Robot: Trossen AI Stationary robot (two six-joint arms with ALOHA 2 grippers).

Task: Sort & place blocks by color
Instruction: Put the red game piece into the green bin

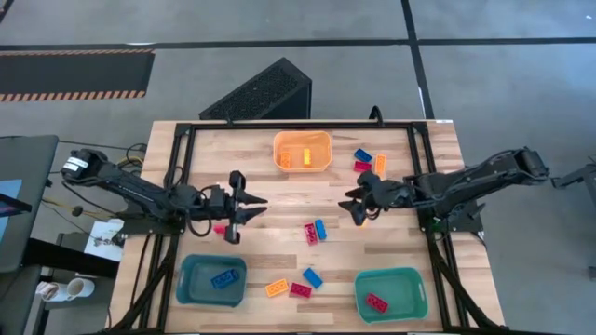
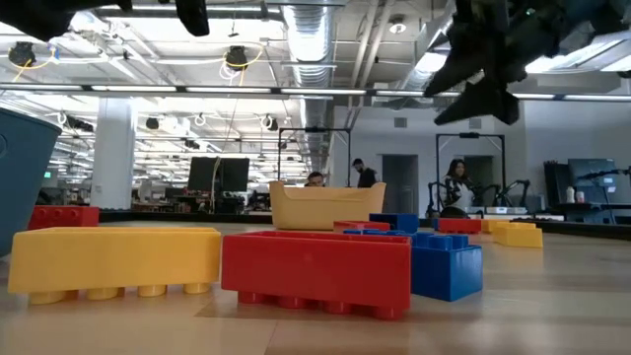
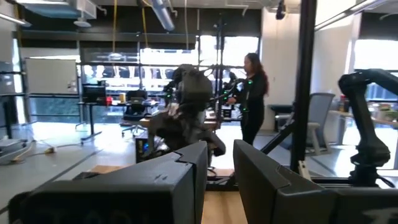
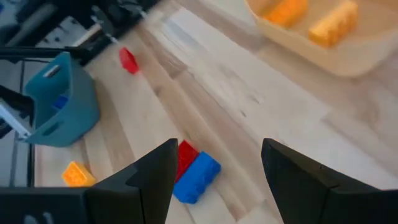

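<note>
Small studded blocks lie flat on the wooden table [image 1: 270, 251]. A red [image 1: 309, 234] and a blue block [image 1: 320, 228] lie side by side mid-table, also in the right wrist view [image 4: 196, 174]. One red block [image 1: 221, 228] lies beside my left gripper [image 1: 256, 208], which hovers nearly closed and empty, left of centre. My right gripper [image 1: 352, 203] hovers open and empty, right of centre; its fingers [image 4: 152, 171] stand wide apart behind and to the right of the red and blue pair. An orange [image 1: 277, 288], a red [image 1: 300, 290] and a blue block [image 1: 312, 276] lie near the front. Three more [image 1: 365, 162] lie at the far right.
An orange bin [image 1: 302, 151] at the far middle holds an orange and a yellow block. A teal bin [image 1: 212, 279] at the near left holds a blue block; a teal bin [image 1: 390, 293] at the near right holds a red one. People stand in the room beyond the table [image 3: 252, 93].
</note>
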